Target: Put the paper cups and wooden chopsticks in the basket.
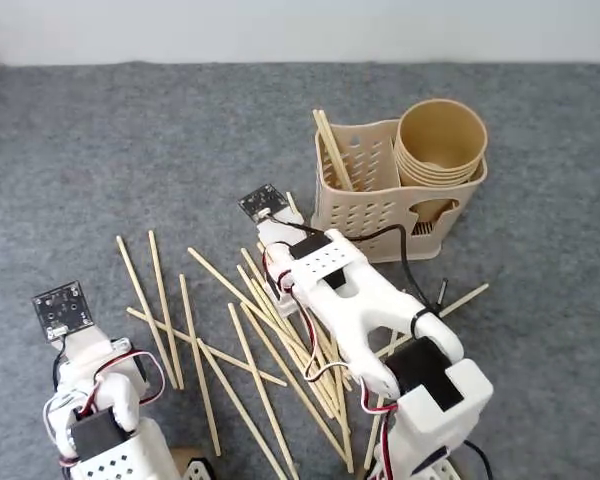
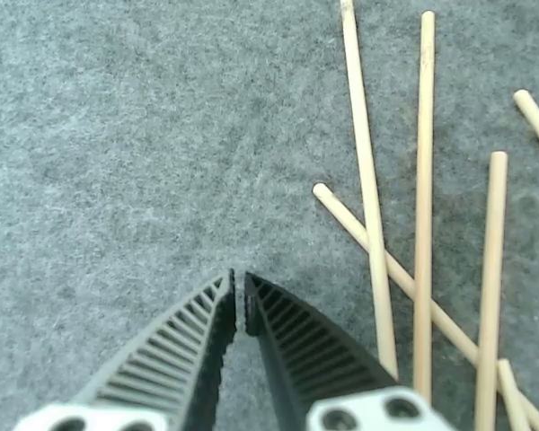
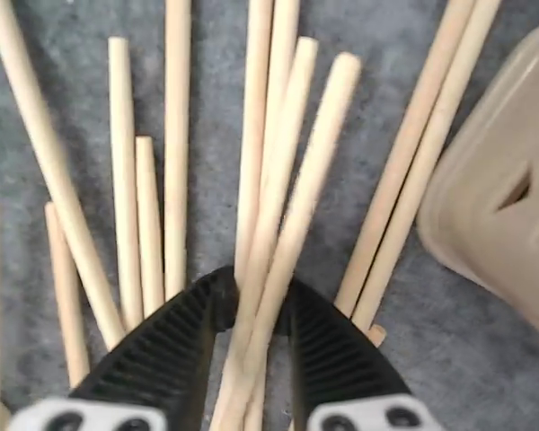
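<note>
My gripper (image 2: 237, 292) hangs over grey carpet (image 2: 117, 135), jaws all but closed. Chopsticks (image 2: 368, 197) lie just beside it on the carpet, one slanted stick crossing two straighter ones.

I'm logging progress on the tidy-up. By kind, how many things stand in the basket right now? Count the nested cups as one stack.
Wooden chopsticks: 2
Paper cup stack: 1
Total: 3 in the basket

Overhead view looks down; wrist views close over chopsticks (image 3: 308, 171).
</note>
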Available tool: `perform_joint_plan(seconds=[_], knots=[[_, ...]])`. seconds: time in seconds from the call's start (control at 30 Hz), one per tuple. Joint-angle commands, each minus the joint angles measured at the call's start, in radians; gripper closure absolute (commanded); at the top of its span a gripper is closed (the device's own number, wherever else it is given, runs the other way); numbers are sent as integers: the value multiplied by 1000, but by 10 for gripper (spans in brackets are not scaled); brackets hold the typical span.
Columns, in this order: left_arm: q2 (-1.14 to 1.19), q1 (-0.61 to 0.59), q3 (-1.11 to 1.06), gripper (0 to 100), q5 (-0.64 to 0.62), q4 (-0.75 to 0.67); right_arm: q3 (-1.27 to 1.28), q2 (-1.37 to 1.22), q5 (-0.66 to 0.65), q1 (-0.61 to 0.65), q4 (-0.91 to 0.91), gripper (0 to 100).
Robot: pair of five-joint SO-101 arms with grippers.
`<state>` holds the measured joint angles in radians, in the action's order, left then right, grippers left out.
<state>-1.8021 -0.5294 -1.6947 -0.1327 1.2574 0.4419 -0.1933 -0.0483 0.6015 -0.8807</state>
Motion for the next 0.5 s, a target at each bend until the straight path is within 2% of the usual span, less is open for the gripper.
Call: perform_joint_plan(seconds=[0.0,0.2,0.47], knots=[[-14,3,12,983,2,-3,-25,79,-14,-1,-25,991],[-14,3,12,983,2,-3,-26,223,-14,-1,-88,991],[-14,3,12,983,2,-3,-26,404,-11,-1,-77,991]])
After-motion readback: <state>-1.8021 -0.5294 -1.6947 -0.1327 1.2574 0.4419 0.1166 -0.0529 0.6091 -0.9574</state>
